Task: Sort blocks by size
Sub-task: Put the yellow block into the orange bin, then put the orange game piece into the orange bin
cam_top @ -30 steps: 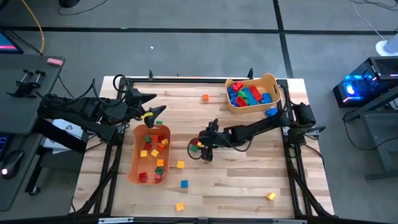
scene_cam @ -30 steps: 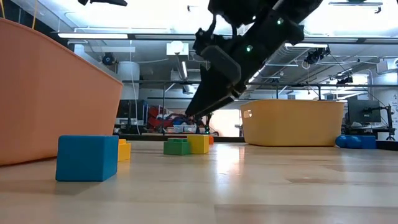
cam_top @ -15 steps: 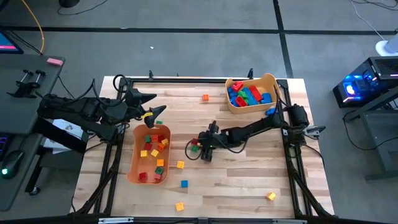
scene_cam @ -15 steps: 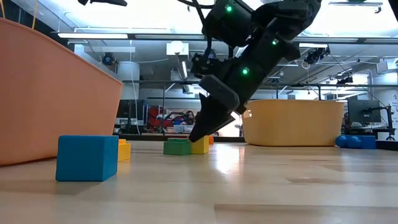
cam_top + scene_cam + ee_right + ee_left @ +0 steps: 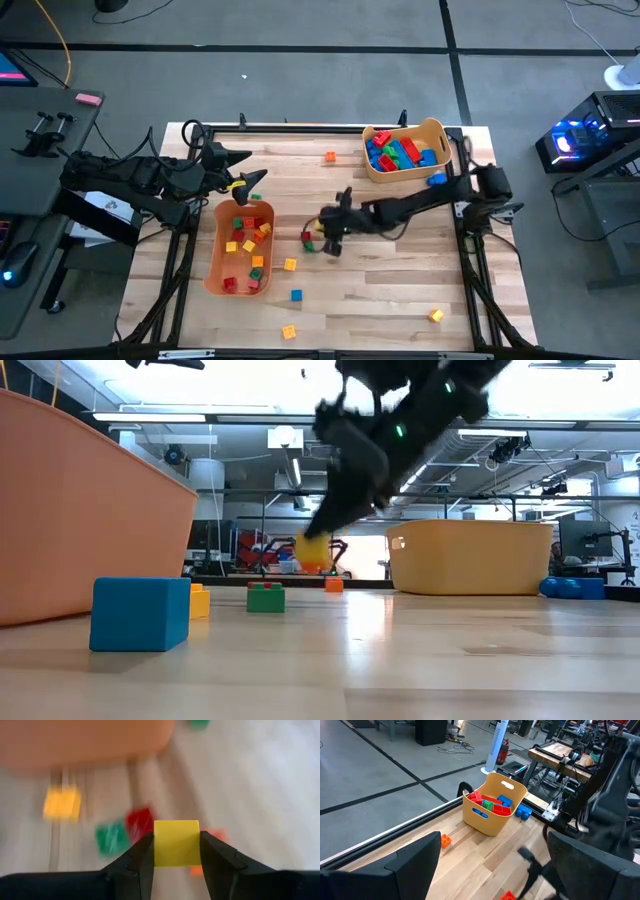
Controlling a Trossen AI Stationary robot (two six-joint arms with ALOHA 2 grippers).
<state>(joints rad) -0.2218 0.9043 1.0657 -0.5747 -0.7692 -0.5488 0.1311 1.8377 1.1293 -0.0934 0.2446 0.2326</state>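
My right gripper (image 5: 322, 240) hangs over the middle of the table, shut on a small yellow block (image 5: 176, 842), which the low view shows in the air (image 5: 313, 550). Below it a small green block (image 5: 265, 597) and a red one (image 5: 307, 237) rest on the wood. More small blocks lie in the orange bin (image 5: 240, 250) at the left. Larger red, blue and green blocks fill the tan bin (image 5: 403, 150) at the far right. My left gripper (image 5: 248, 167) waits open above the orange bin's far end. My right gripper pinches the yellow block by two opposite sides (image 5: 156, 845) between its two fingers. The fingers slant down from the table's right side. The block is lifted clear of the table, well above the green block.
Loose blocks lie about the table: an orange one (image 5: 330, 157) at the far side, a yellow (image 5: 290, 264) and a blue (image 5: 296, 295) near the orange bin, yellows at the near edge (image 5: 289, 331) (image 5: 436, 315), and a blue one (image 5: 436, 181) beside the tan bin.
My right gripper came down onto the yellow block beside the green one, shut on it and rose again, lifting it clear of the table. The green block stays on the table, shifted a little sideways.
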